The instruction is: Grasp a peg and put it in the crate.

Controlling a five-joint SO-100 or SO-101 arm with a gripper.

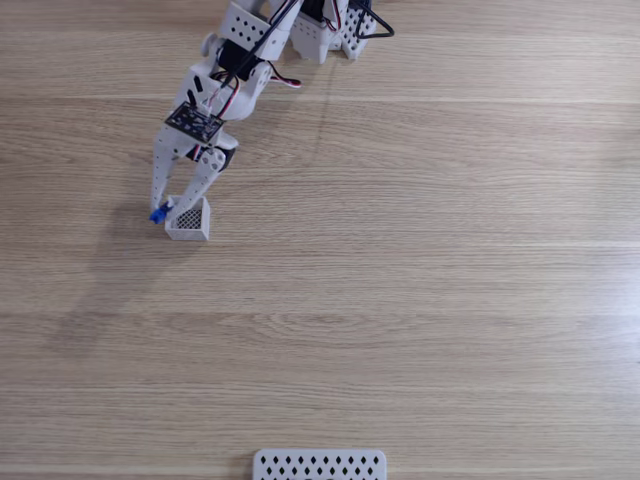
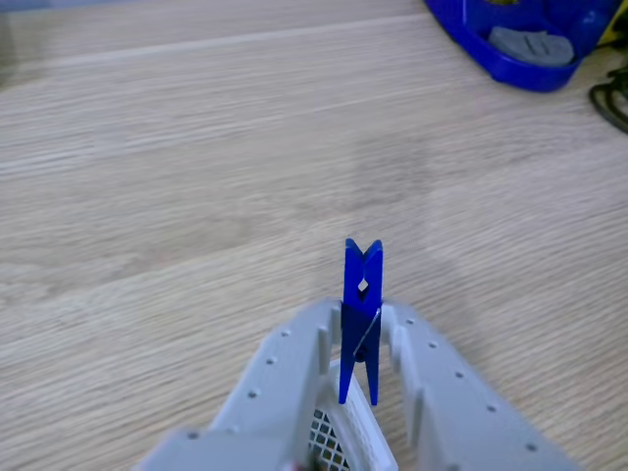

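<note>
Peg carried to crate, near tabletop's left edge.
Jaws clamp peg; next: centre over crate, then release.

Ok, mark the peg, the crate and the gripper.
peg (image 2: 361, 285): other view, forked upper end.
crate (image 1: 190, 232): fixed view, near wall.
gripper (image 2: 361, 345): other view, between the fingertips, shut on the peg.

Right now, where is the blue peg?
The peg is clamped upright between the fingers of the gripper, forked end up. In the fixed view it shows at the left, by the crate, at the crate's left edge.
</note>
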